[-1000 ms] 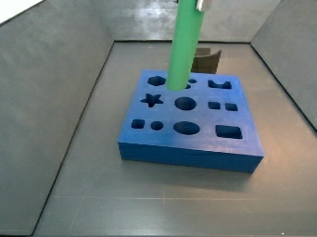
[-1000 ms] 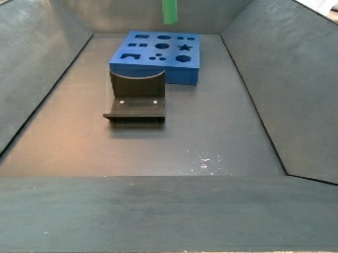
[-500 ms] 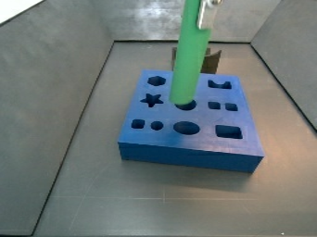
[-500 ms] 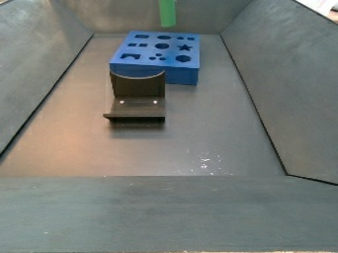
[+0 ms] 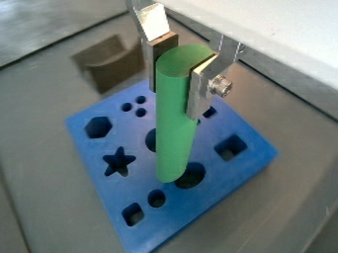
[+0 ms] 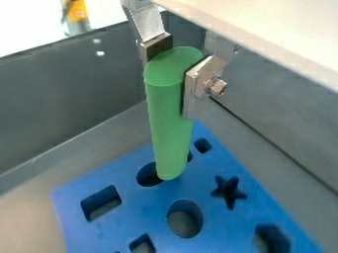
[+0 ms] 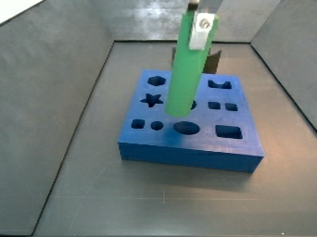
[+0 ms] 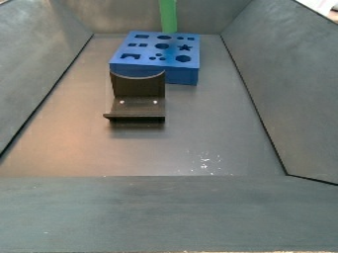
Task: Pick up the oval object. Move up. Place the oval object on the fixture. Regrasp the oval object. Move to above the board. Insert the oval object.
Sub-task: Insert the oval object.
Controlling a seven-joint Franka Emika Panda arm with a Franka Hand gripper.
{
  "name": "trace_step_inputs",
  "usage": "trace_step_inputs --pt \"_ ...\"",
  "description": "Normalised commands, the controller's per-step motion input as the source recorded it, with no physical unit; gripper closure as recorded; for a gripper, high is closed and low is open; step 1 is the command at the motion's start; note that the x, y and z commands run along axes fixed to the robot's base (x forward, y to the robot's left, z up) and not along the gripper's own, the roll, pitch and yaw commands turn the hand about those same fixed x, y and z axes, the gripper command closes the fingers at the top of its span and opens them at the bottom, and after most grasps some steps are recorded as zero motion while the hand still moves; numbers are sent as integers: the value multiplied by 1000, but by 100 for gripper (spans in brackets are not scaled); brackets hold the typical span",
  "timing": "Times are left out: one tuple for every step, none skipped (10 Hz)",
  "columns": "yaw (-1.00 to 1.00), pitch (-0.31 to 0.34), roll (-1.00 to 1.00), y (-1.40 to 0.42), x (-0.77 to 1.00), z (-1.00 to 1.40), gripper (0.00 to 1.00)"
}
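Note:
My gripper (image 5: 183, 71) is shut on the top of the oval object (image 5: 176, 124), a long bright green peg that hangs upright. It shows the same way in both wrist views, gripper (image 6: 176, 67) and peg (image 6: 168, 119). The peg's lower end hangs just over a rounded hole near the middle of the blue board (image 5: 222, 206), (image 6: 117, 194). In a side view the peg (image 7: 186, 65) stands over the board (image 7: 198, 155) with the gripper (image 7: 202, 23) at its top. Only the peg (image 8: 168, 12) shows above the board (image 8: 158, 59) from the far side. I cannot tell whether the peg touches the board.
The dark fixture (image 8: 136, 91) stands on the floor in front of the board; it also shows behind the peg (image 7: 209, 61) and in a wrist view (image 5: 109, 59). Sloping grey walls (image 8: 40, 89) enclose the floor on all sides.
The gripper has moved the green peg down toward the board; its lower end sits closer to the board's middle holes than a second ago.

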Motion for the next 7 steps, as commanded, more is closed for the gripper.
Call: trace_step_inputs --pt "-717 -7 -53 -77 334 -194 100" --pt "0 0 0 -20 91 0 100" --pt "0 -4 -1 -54 466 -157 100" --pt "-69 0 0 -126 657 -251 100" --pt "-23 -3 0 0 320 -17 100" --pt "20 0 0 -31 0 -123 100" --pt "0 0 0 -6 0 -149 100"
